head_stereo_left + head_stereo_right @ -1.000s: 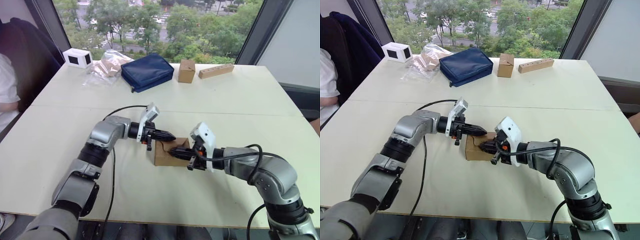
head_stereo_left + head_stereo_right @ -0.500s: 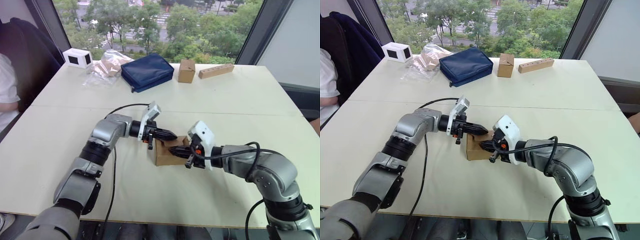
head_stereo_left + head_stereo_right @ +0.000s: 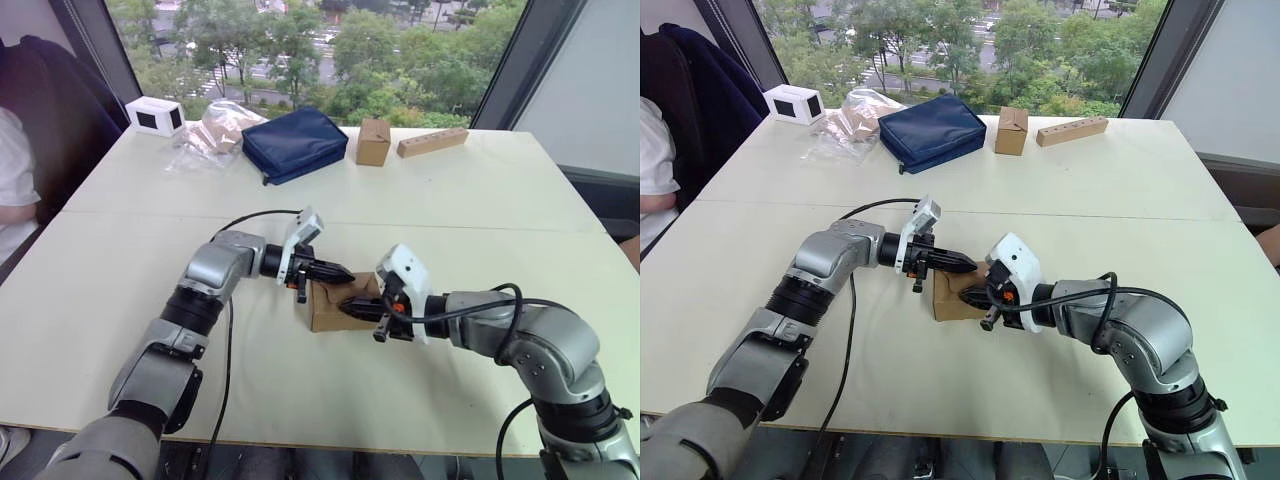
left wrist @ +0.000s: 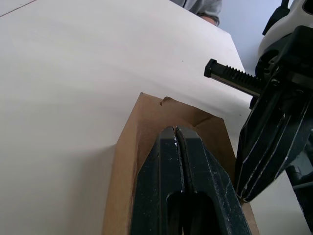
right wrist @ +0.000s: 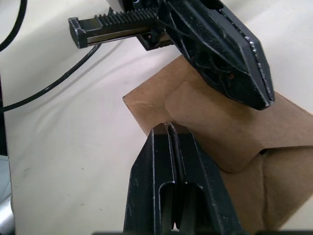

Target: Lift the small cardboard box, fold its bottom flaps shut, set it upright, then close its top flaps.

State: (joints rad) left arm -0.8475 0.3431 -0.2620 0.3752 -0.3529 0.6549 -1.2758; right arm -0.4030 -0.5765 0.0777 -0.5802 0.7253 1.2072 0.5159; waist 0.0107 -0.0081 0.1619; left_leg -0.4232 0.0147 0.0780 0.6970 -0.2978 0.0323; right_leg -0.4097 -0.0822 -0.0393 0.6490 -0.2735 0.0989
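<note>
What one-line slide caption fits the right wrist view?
Both shut black two-finger grippers, right and left, over the small brown cardboard box's folded flaps on the white table.

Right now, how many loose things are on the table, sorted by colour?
Brown or tan: 3, the small cardboard box, a sealed box, a wooden block
Blue: 1, a pouch
White: 1, a small device
Clear: 1, a plastic bag
Total: 6

Plain brown small cardboard box [image 3: 333,304], navy pouch [image 3: 294,143], black-fingered end effectors, pale cream table [image 3: 480,190].
</note>
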